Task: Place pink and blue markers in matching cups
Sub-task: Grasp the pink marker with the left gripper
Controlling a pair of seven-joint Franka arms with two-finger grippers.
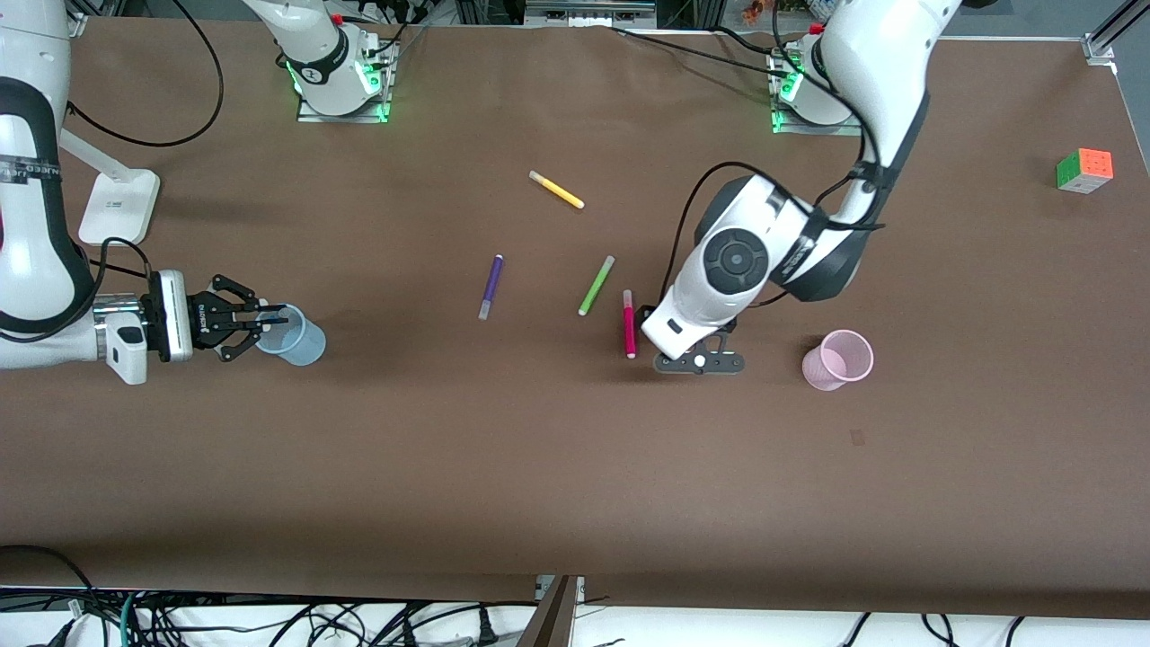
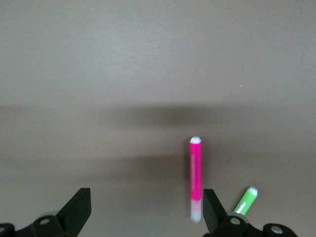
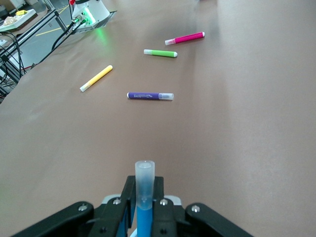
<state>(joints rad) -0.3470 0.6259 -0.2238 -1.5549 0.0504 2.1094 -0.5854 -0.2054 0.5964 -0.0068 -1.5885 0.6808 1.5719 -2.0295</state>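
Observation:
My right gripper (image 1: 272,320) (image 3: 144,210) is shut on the blue marker (image 3: 144,190) and holds it over the light blue cup (image 1: 299,339) near the right arm's end of the table. The marker's greyish clear end sticks out past the fingers. The pink marker (image 1: 629,324) (image 2: 196,170) lies flat on the table. My left gripper (image 1: 699,361) (image 2: 146,213) is open and empty, well above the table right beside the pink marker, which lies just inside one fingertip (image 2: 213,210). The pale pink cup (image 1: 837,359) stands upright toward the left arm's end.
A lime green pen (image 1: 596,285) (image 2: 245,200), a purple pen (image 1: 490,286) (image 3: 149,96) and a yellow pen (image 1: 557,190) (image 3: 96,78) lie mid-table. A colour cube (image 1: 1084,170) sits near the left arm's end. A white stand base (image 1: 117,207) stands by the right arm.

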